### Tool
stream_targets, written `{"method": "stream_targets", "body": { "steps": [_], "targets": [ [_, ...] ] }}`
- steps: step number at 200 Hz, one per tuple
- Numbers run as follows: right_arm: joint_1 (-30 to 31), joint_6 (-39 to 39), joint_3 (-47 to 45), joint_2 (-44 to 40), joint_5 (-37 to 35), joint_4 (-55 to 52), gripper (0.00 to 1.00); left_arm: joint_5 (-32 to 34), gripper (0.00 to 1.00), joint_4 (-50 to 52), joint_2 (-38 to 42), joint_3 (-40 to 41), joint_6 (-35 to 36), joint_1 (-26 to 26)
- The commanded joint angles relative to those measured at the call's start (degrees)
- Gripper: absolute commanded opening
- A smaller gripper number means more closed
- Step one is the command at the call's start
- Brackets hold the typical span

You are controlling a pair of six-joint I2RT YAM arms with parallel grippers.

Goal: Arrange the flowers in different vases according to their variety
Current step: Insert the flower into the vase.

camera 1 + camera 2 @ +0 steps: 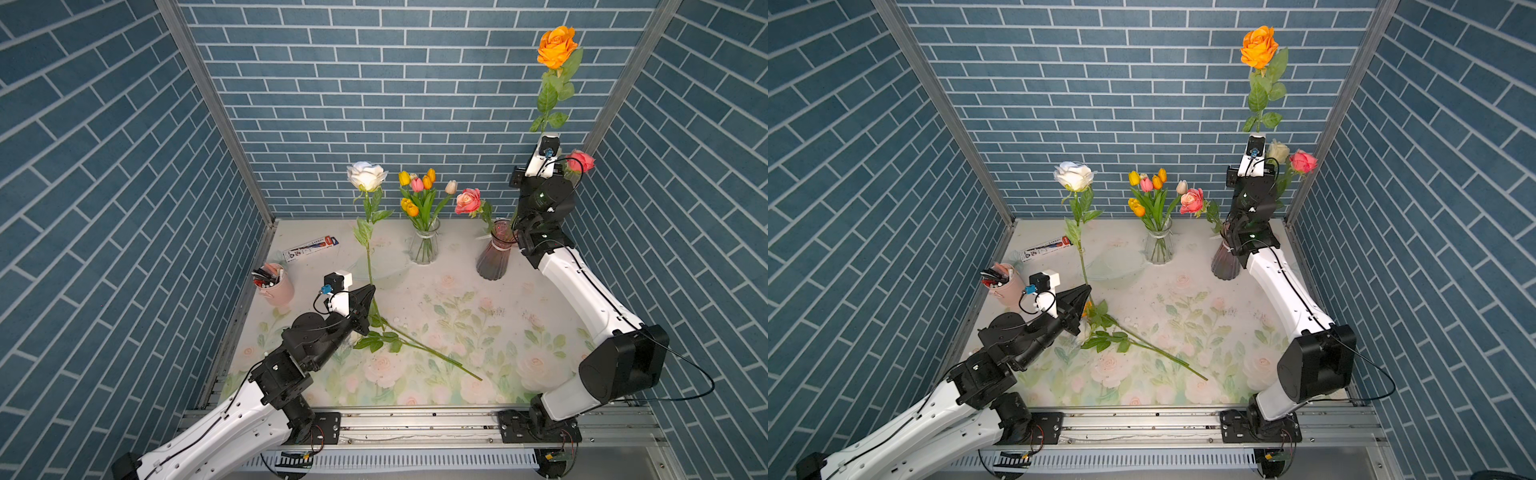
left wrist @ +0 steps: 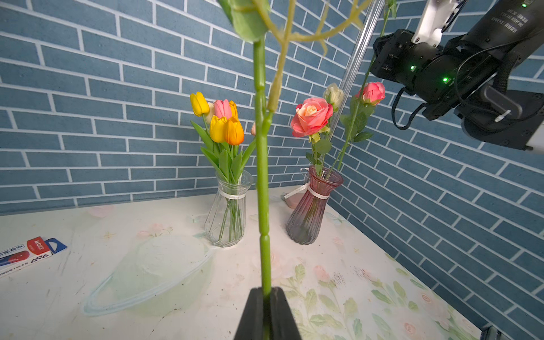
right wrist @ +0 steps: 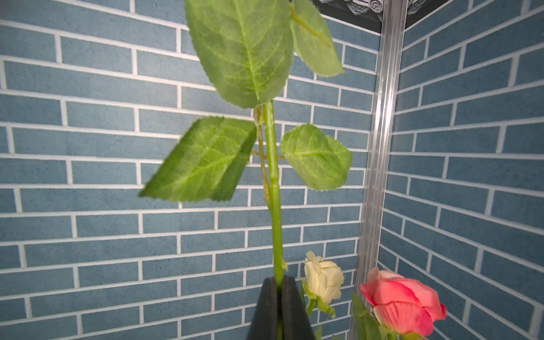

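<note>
Orange rose [image 1: 557, 45] upright, stem clamped in right pincer [image 3: 278, 281] above purple vase [image 1: 494, 264] far right; white rose [image 1: 365, 176] stem gripped by left pincer [image 2: 266, 290], near left; tulips [image 1: 417, 189] sit in clear vase [image 1: 424, 249], far centre.

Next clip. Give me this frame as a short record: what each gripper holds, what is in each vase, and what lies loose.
left gripper: shut on white rose stem, flower upright
right gripper: shut on orange rose stem, raised high by purple vase
clear vase: tulips
purple vase: two pink roses, one cream rose
loose: leafy stems lying flat beside left gripper, heads mostly hidden
</note>
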State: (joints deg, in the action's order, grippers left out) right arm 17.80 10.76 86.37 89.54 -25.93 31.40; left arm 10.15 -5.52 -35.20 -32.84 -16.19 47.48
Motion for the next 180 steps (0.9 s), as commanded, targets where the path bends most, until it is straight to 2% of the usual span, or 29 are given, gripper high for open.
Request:
{"method": "stream_targets", "body": {
  "steps": [1,70,121,146,180],
  "targets": [
    [-0.4,-1.3,-2.0,0.3,1.1,4.7,0.0,-0.6,0.0,-2.2,0.3,0.9,0.7,-0.3],
    [-0.6,-4.1,-14.8,-0.9,0.3,4.2,0.0,-1.6,0.0,-1.8,0.5,0.0,1.1,-0.3],
    [-0.7,-4.2,-16.1,-2.4,-1.4,-3.1,0.0,-1.8,0.0,-1.7,0.9,0.2,0.9,-0.3],
    [-0.6,-4.6,-12.7,-3.0,0.4,-15.0,0.23,-2.1,0.0,-1.8,0.9,0.1,0.8,-0.3],
    [-0.7,-5.7,-9.2,-4.4,5.8,-29.3,0.31,-2.8,0.0,-1.9,0.7,-0.3,0.7,-0.3]
  ]
}}
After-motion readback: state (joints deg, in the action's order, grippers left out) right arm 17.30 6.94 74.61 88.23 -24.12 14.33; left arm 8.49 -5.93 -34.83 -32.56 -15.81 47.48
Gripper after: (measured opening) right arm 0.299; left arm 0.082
